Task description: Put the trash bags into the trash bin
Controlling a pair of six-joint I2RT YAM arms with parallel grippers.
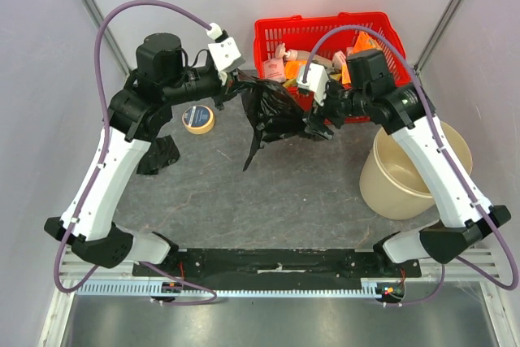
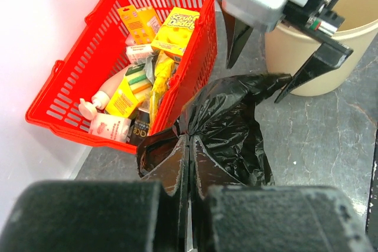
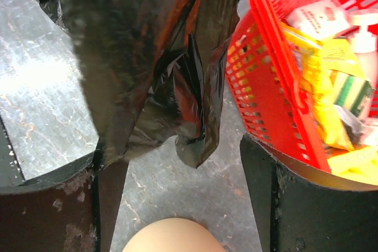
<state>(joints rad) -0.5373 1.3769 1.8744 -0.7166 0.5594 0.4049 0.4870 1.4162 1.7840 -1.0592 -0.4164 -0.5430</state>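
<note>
A crumpled black trash bag [image 1: 272, 111] hangs above the table in front of the red basket, and my left gripper [image 1: 236, 83] is shut on its top-left edge. The left wrist view has the jaws [image 2: 189, 146] pinched on the bag [image 2: 230, 122]. My right gripper [image 1: 321, 123] stands open at the bag's right side. A corner of the bag [image 3: 153, 57] hangs between its fingers [image 3: 313, 205] and drapes against the left one. A second black trash bag [image 1: 158, 156] lies on the table by the left arm. The beige trash bin [image 1: 386, 184] stands at the right, under the right arm.
The red plastic basket [image 1: 325, 34], full of packets and bottles, stands at the back, right behind the bag and beside the right gripper's right finger. A roll of tape [image 1: 197, 119] lies left of the bag. Grey walls close in both sides.
</note>
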